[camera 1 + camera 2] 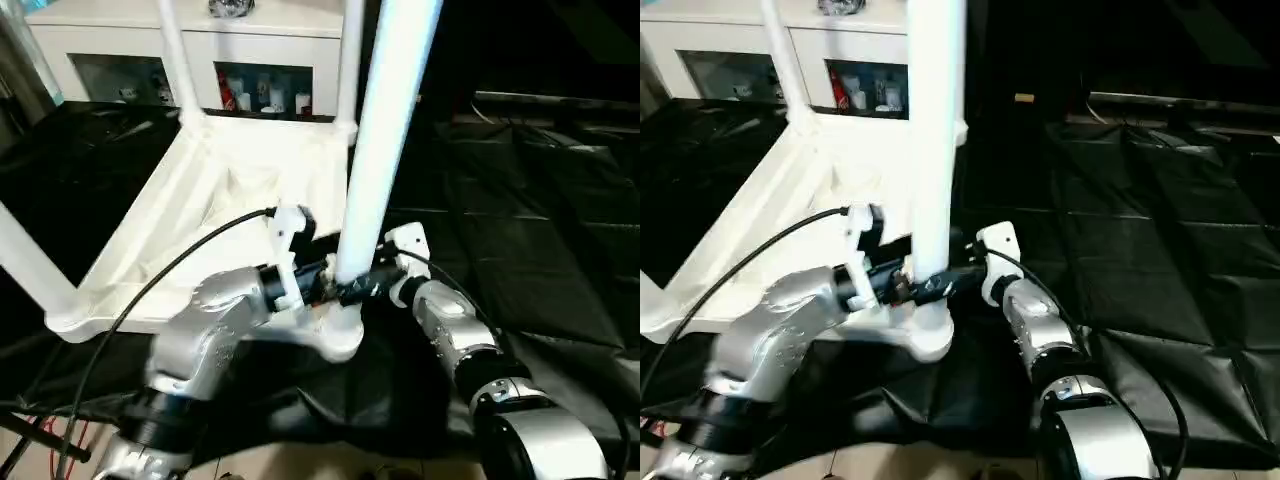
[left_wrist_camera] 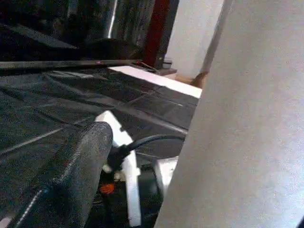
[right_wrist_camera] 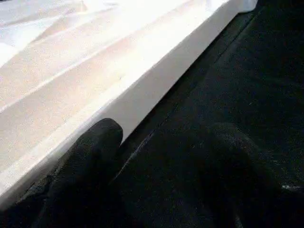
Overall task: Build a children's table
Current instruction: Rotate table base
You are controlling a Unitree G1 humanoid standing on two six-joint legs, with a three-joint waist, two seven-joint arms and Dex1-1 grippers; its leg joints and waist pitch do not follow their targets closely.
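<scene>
The children's table lies upside down on the black mat, its white tabletop ribbed side up. White legs stand in its corners: two at the far corners, one at the near left. The near right leg rises upright from its corner socket. My left gripper is at this leg's base from the left, open, with one black finger standing apart from the leg. From the right, my right gripper reaches the same base. Its fingers are spread over the mat beside the tabletop's rim.
A white cabinet with glass doors stands behind the tabletop. Black mat covers the floor to the right and in front. Cables run along my left forearm.
</scene>
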